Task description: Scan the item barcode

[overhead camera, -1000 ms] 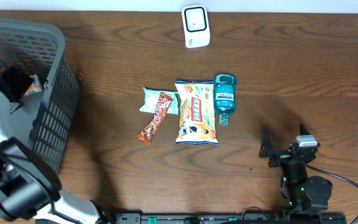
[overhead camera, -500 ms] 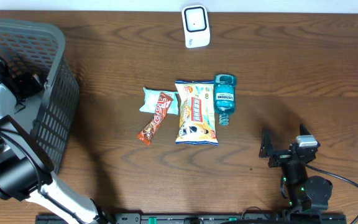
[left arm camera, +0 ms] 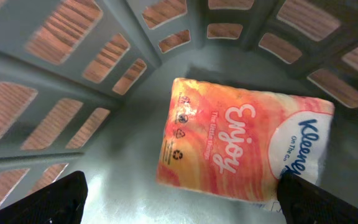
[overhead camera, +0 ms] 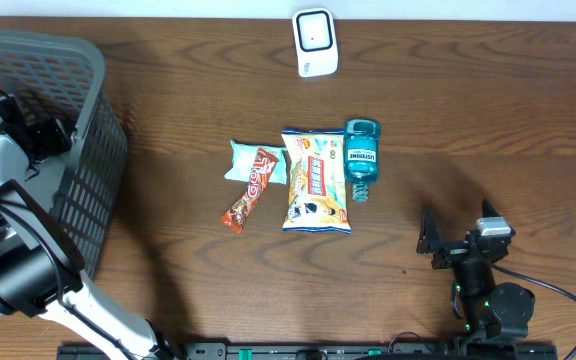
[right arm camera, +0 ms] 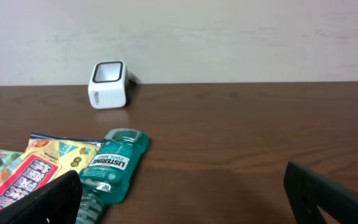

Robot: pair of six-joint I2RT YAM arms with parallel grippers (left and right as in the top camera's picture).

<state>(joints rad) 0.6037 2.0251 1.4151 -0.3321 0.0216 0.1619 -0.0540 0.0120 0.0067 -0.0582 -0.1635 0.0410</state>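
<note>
The left gripper (left arm camera: 188,202), its fingers spread wide and grasping nothing, hangs inside the grey slatted plastic basket (overhead camera: 90,88) at the left edge of the dark wood-grain worktop (overhead camera: 488,110). Under it a soft, glossy orange-and-white tissue pack (left arm camera: 241,146) lies flat on the basket's smooth floor. The white rounded-box scanner (overhead camera: 315,42) stands at the far edge. The right gripper (overhead camera: 457,224), likewise released, sits near the front right corner.

Grey slatted basket (overhead camera: 103,140) holds orange-pink swirled tissue pack (left arm camera: 241,146) with white end, blue lettering; beside the basket, dark wood-grain table (overhead camera: 488,110), teal bottle (overhead camera: 361,155), yellow-red snack bag (overhead camera: 315,182), red-brown bar (overhead camera: 250,190), white black-faced scanner (overhead camera: 315,42).
</note>
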